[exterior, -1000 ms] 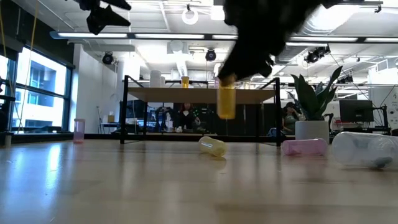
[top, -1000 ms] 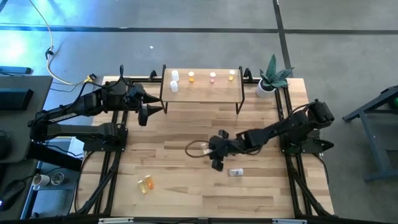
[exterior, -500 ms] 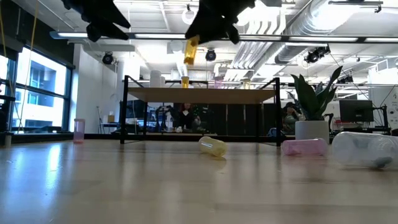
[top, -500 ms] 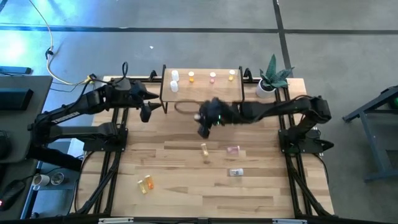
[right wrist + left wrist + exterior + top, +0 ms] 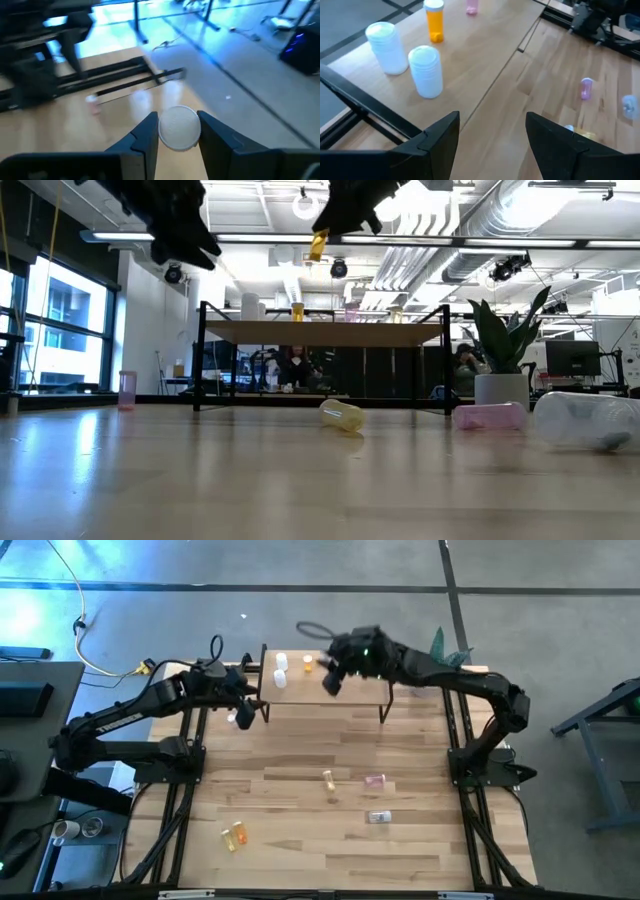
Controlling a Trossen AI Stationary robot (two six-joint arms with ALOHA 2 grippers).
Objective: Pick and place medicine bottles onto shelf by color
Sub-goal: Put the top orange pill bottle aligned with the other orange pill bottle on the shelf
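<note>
The shelf point(image 5: 352, 690) stands at the table's far edge. At its left end stand two white bottles point(image 5: 426, 70) and an orange one point(image 5: 435, 20). High over the shelf, my right gripper point(image 5: 330, 681) is shut on a yellow bottle point(image 5: 317, 245) with a white cap. My left gripper point(image 5: 240, 717) hovers open just off the shelf's left end, with nothing between its fingers point(image 5: 445, 135). A yellow bottle point(image 5: 328, 783), a pink one point(image 5: 374, 781) and a clear one point(image 5: 379, 817) lie on their sides mid-table, and an orange-yellow pair point(image 5: 235, 835) lies near the front left. My right gripper pinches the yellow bottle at its white-cap end point(image 5: 179, 128) between the two fingers, the cap's top facing back toward the wrist. The body point(image 5: 316, 248) juts out past the fingertips, slanting downward. It is lifted clear, well above the shelf's top board.
A potted plant point(image 5: 436, 664) stands at the far right corner beside the shelf. The shelf's black legs point(image 5: 203, 355) rise from the tabletop. Bare wood lies between the shelf and the loose bottles.
My right gripper has swung from mid-table up and toward the far edge, ending over the shelf with the yellow bottle. It tipped from pointing down to nearer level, so the bottle went from hanging upright to slanted. My left gripper has eased down toward the shelf's left end.
</note>
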